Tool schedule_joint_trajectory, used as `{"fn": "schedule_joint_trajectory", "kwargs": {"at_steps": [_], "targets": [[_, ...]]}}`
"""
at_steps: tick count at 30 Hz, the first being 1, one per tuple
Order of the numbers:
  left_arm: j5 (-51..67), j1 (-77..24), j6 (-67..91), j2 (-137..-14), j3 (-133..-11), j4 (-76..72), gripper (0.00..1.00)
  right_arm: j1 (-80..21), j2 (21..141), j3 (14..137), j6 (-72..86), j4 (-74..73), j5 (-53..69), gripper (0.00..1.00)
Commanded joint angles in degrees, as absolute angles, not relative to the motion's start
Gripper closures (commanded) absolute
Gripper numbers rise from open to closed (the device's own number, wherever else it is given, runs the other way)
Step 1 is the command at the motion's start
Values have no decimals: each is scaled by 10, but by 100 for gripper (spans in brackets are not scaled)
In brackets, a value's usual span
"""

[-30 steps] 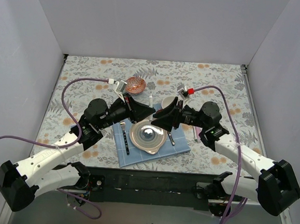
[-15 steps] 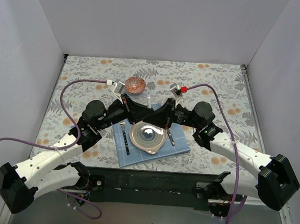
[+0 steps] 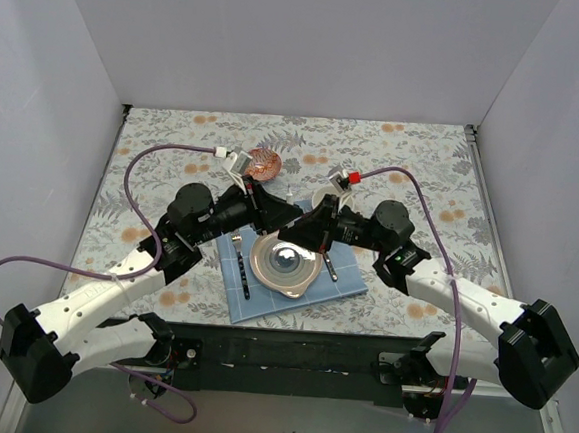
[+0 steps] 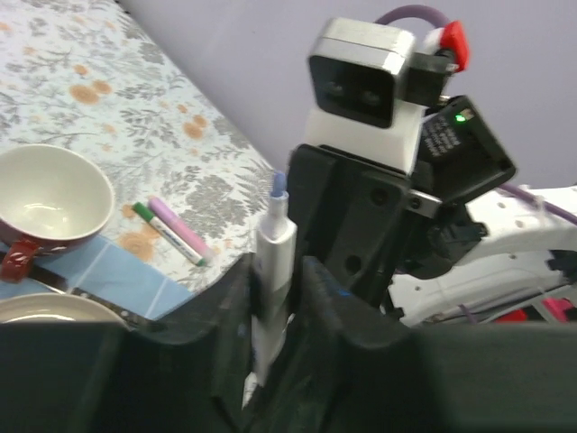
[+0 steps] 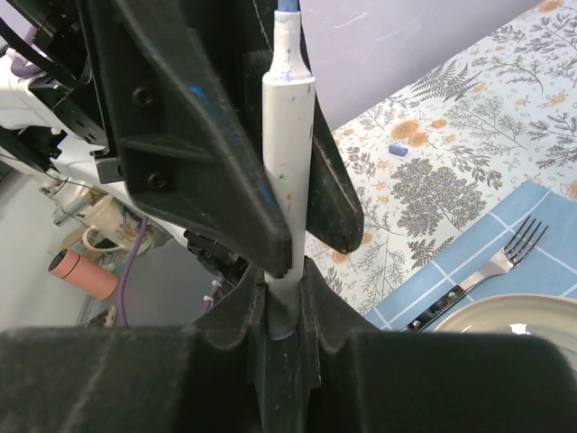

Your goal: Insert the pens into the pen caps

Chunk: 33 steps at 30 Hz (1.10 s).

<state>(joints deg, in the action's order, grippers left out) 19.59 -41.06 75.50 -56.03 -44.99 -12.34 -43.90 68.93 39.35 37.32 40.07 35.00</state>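
The white pen with a purple tip point(image 4: 275, 230) stands upright between my left gripper's jaws point(image 4: 275, 281), which are shut on its barrel. In the right wrist view the same pen point(image 5: 288, 153) runs up between the left gripper's fingers point(image 5: 194, 153). Its lower end, with a purple edge showing, sits between my right gripper's jaws point(image 5: 288, 302), which are shut on it. In the top view both grippers, left point(image 3: 287, 216) and right point(image 3: 311, 228), meet nose to nose over the plate's far edge. The green-ended pen point(image 4: 164, 233) and the pink pen point(image 4: 180, 230) lie side by side on the table.
A beige plate point(image 3: 265, 273) with a shiny bowl lies on a blue cloth point(image 3: 349, 283), with a fork point(image 3: 243, 268) to its left and a knife point(image 3: 331, 268) to its right. A red-and-white cup point(image 4: 45, 198) and a copper bowl point(image 3: 262, 162) stand behind.
The two grippers have closed in on each other above the plate's far edge. The right gripper's jaws now sit on the lower end of the pen that the left gripper holds.
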Motion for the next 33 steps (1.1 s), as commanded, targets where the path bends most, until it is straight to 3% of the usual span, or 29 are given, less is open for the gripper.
{"fn": "schedule_joint_trajectory", "kwargs": {"at_steps": [1,4,6,8,11,17,33], "targets": [[221,-413,744,-569,-483,-127,85,-439,680,384,371,412,363,99],[222,-413,745,-573,-485,-127,100,-439,682,381,373,417,367,99],[224,-413,747,-571,-483,-131,100,-439,683,378,375,422,364,97],[227,-413,753,-569,-476,-135,100,-439,681,374,393,433,342,76],[227,-413,765,-563,-461,-149,100,-439,681,368,422,466,314,65],[232,-413,780,-562,-442,-169,100,-439,712,370,466,521,315,57],[226,-413,778,-566,-438,-133,100,-439,682,385,403,465,289,60]]}}
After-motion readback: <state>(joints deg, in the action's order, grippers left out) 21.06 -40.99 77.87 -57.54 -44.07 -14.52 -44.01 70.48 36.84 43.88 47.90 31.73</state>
